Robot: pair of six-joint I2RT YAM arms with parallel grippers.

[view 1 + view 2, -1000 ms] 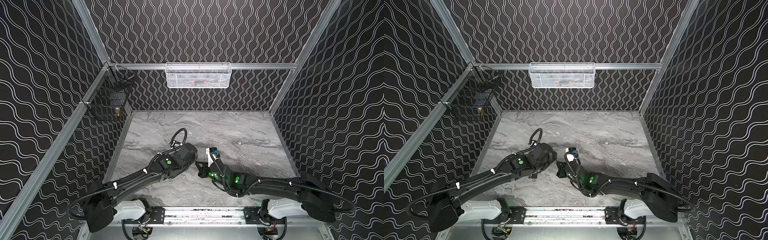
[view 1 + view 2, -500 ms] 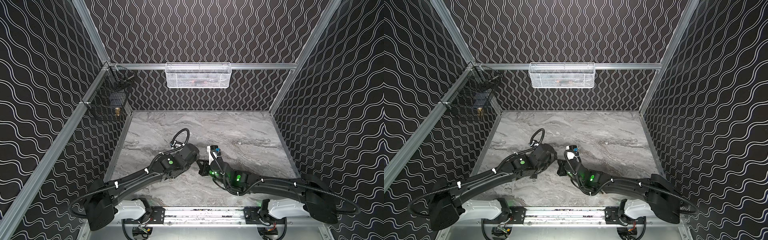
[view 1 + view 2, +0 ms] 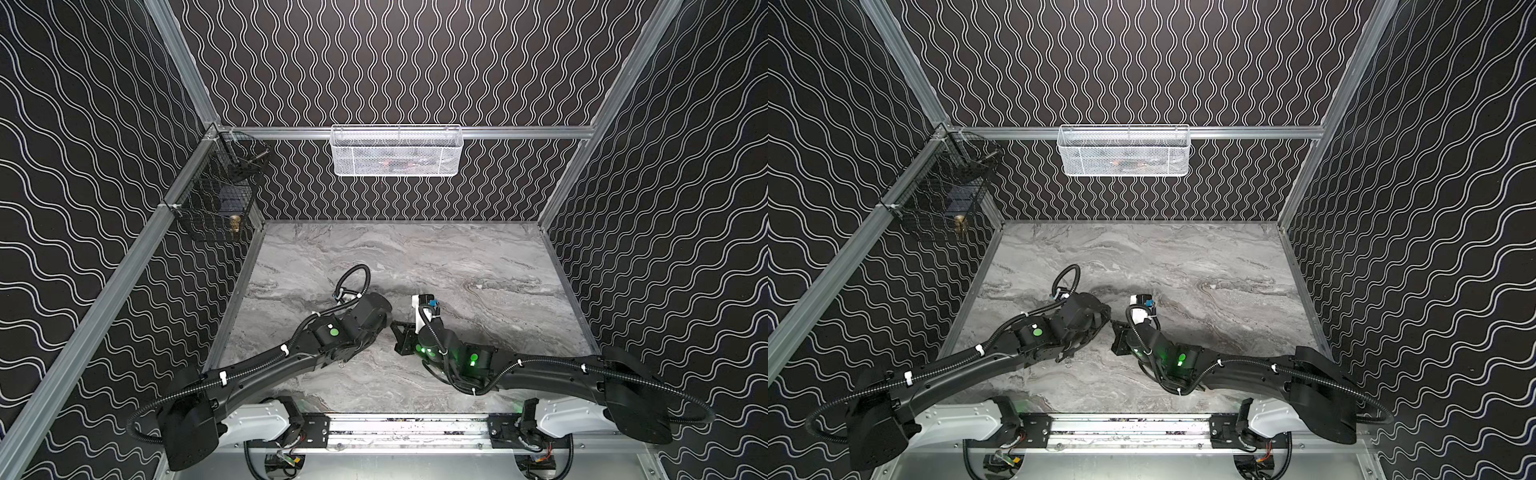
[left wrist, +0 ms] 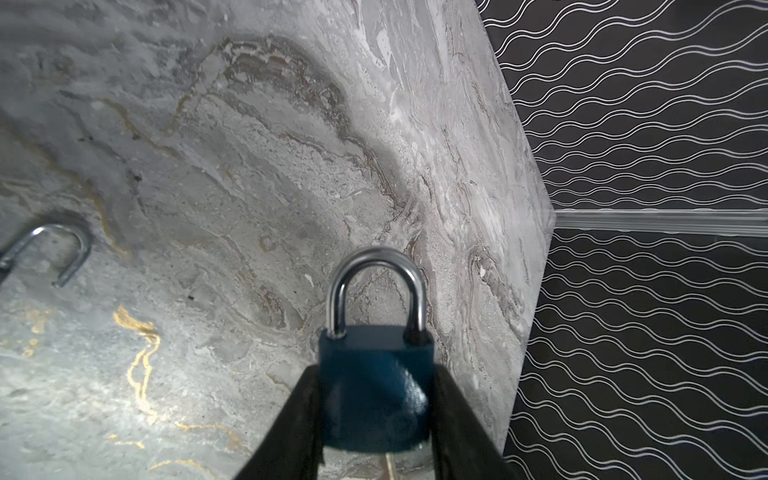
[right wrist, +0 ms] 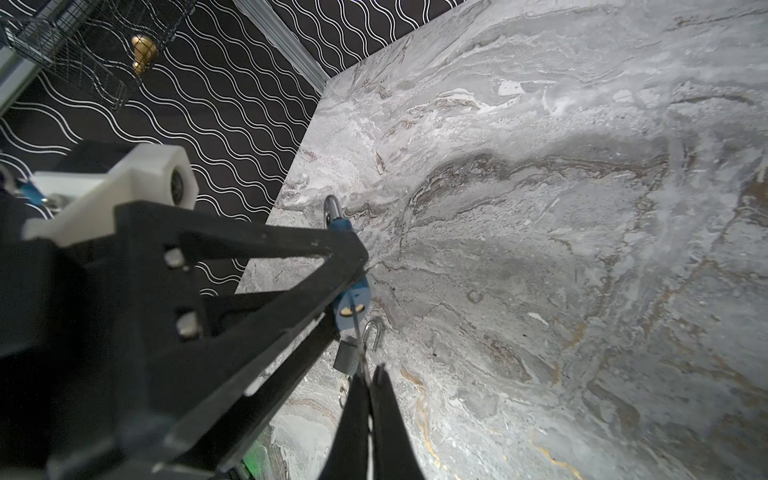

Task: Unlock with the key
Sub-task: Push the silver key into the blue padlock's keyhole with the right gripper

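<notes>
Padlock (image 4: 374,386): blue, held off the desk (image 4: 208,166), its body clamped between the left fingers (image 4: 291,424). The shackle points away from them with both legs seated, so I'd call it locked.
Left fingers: partly closed, one on each side of the padlock, pinching it.
Key (image 5: 356,328): a thin blade sticking out past the tips of the right fingers (image 5: 353,415), aimed at the brass keyhole in the padlock's base.
Right fingers: pressed together, pinching the key; its head is hidden between them.
Contact: the blade tip sits at the keyhole, but I cannot tell whether it has gone in.
Grey lock (image 5: 345,354): a second one lying on the desk just beneath the key and the right fingers, shackle open, touched by nothing.
Step, as I judge it: lining the key up and pushing it home, with the turn to come.
Risk, misalignment: a blade slightly off line would butt the brass face and shove or twist the padlock in the left fingers.
Risk, slip: the pinch on the key is narrow, so a turn could swivel it or drop it beside the grey lock.
Risk, crowding: both sets of fingers work nose to nose, so a small overshoot could knock them together.
</notes>
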